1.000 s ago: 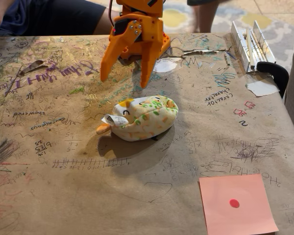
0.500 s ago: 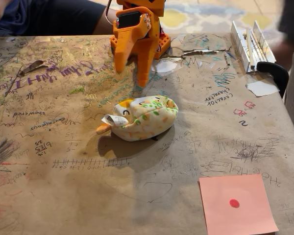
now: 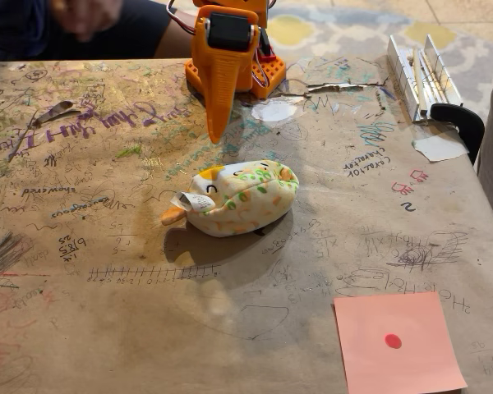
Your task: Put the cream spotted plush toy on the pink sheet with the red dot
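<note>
from my seat i have the fixed view, looking across a brown paper-covered table (image 3: 107,328) scribbled all over with pen and marker writing. my orange gripper (image 3: 216,131) hangs at the far side of the table, its fingers pointing down and coming together into a single narrow point, so i read it as closed with nothing between the fingers. its tip is above the paper, behind the cream spotted plush toy (image 3: 238,197) and clearly apart from it.

the plush lies on its side near the middle of the table, resting on the bare paper. its green and orange spots face me, the yellow-orange snout patch sits toward the upper left of the body, a small orange foot sticks out at the lower left, and a white fabric tag (image 3: 191,201) curls out on the left side.

the pink sheet with the red dot (image 3: 398,342) lies flat at the near right corner of the picture, well apart from the toy. the dot sits near its centre.

at the far right edge i see a pale metal rail piece (image 3: 419,70) with a black clamp (image 3: 460,121) beside it, and a white paper scrap (image 3: 440,148) just below that. a person (image 3: 82,25) in dark clothing sits behind the far left of the table
</note>
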